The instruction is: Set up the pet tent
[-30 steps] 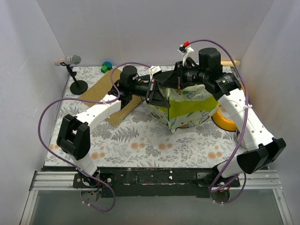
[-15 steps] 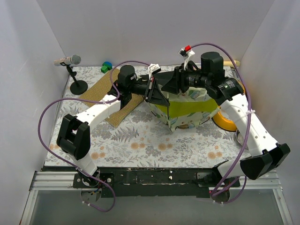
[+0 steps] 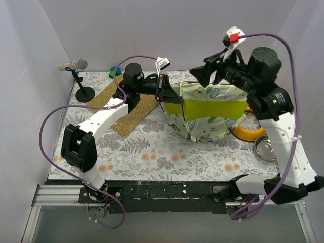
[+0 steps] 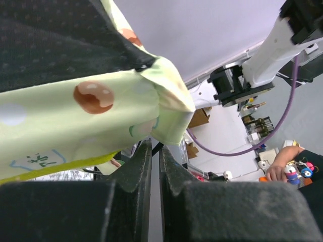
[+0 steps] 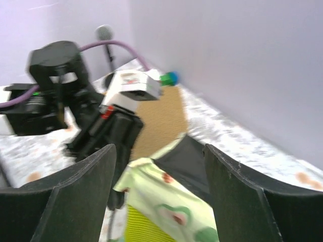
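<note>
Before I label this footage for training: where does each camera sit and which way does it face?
Top external: above and behind the bases, looking down on the table; both arms show, left gripper at the pet tent, right gripper raised.
Left wrist: on the left arm, looking along its shut fingers past tent fabric to the right arm.
Right wrist: above the tent, facing the left arm, brown mat and microphone between its open fingers.
Shared: the tent in all; mat and microphone in top and right wrist.
</note>
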Controlling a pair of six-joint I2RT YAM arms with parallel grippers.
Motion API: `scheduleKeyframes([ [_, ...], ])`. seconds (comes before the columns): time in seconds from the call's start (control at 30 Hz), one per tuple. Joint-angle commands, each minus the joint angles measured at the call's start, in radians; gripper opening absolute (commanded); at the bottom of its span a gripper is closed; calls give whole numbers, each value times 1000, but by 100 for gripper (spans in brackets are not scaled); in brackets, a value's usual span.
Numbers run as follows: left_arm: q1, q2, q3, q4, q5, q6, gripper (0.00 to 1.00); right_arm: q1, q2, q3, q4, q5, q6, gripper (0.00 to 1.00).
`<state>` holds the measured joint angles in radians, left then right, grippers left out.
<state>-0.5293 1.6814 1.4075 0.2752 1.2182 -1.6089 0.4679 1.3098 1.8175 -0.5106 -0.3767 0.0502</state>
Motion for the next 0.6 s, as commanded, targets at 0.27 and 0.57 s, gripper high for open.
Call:
scheduleKeyframes([
  [0.27, 35, 72, 280, 190, -135, -359, 0, -12, -565, -494, -18, 371, -505, 78],
  [0.57, 123, 150, 383, 33, -332, -611, 0, -17, -612, -287, -526, 32, -789, 76],
])
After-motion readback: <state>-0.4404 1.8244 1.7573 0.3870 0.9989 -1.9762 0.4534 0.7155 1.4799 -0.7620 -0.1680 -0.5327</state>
